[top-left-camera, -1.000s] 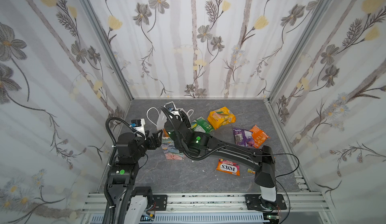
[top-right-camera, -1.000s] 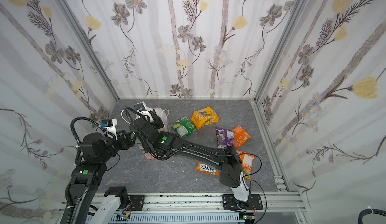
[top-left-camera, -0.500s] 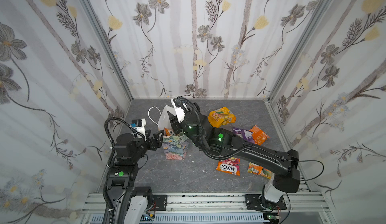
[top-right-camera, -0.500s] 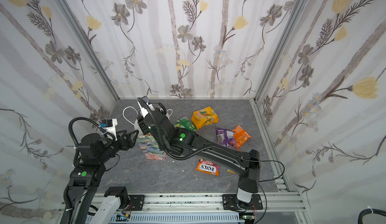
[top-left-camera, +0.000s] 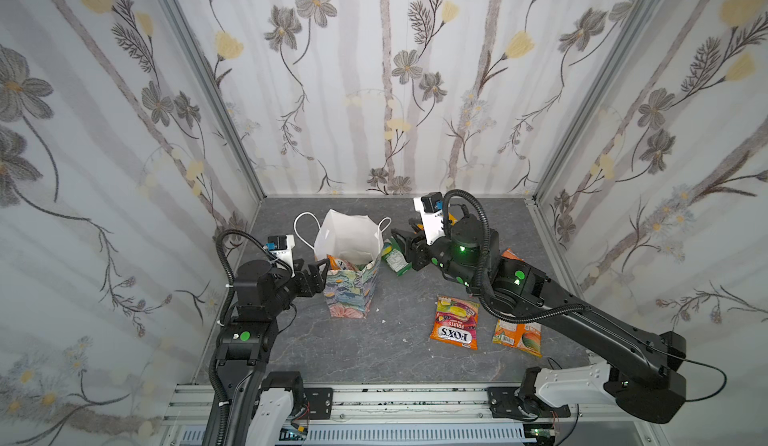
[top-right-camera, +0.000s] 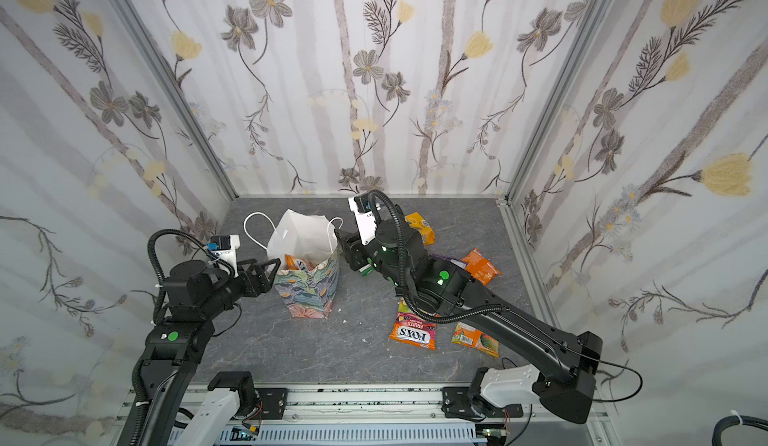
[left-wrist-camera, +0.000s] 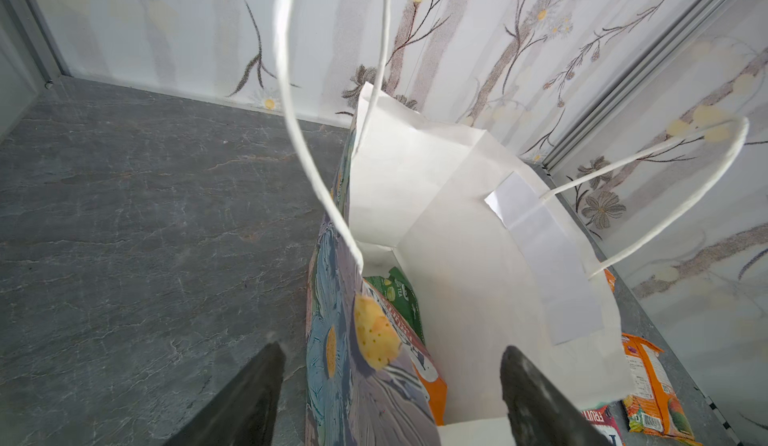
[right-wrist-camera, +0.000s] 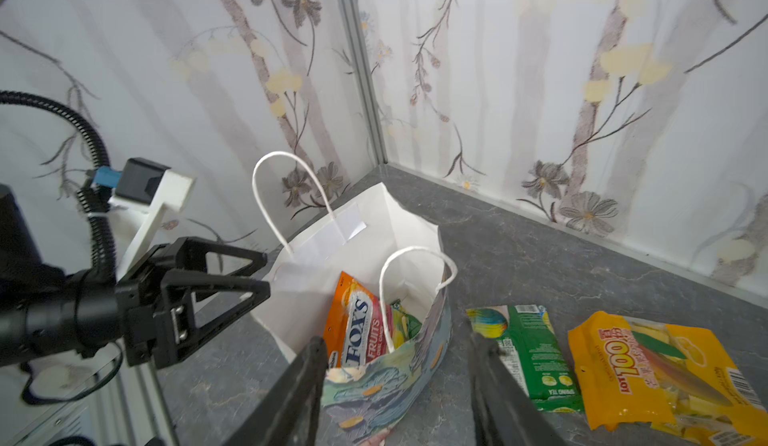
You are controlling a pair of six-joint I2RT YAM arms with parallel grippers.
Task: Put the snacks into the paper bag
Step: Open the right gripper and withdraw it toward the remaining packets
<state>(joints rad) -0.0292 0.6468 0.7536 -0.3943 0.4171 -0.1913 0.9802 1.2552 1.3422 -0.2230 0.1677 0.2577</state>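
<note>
The paper bag (top-left-camera: pixel 351 294) (top-right-camera: pixel 309 294) stands upright and open, with a FOX'S packet (right-wrist-camera: pixel 353 327) and a green packet (left-wrist-camera: pixel 399 296) inside. My left gripper (top-left-camera: pixel 319 275) (left-wrist-camera: pixel 390 350) is open, its fingers either side of the bag's near wall without pinching it. On the bag's other side my right gripper (top-left-camera: pixel 401 236) (right-wrist-camera: pixel 399 365) hangs open and empty, over a green snack (top-left-camera: pixel 395 259) (right-wrist-camera: pixel 528 352). More snacks lie on the table: a yellow one (right-wrist-camera: pixel 652 369), another FOX'S packet (top-left-camera: pixel 455 323) and an orange one (top-left-camera: pixel 517 333).
An orange packet (top-right-camera: pixel 482 265) and a partly hidden purple one (top-right-camera: pixel 455 263) lie behind my right arm. Floral walls close in the grey table (top-left-camera: pixel 374 352) on three sides. The bag's white cord handles (top-left-camera: pixel 301 231) stick up and outward.
My right arm has pulled back from above the bag to its right side and its jaws have opened wider. The bag's mouth now shows fully. The left gripper has barely moved.
</note>
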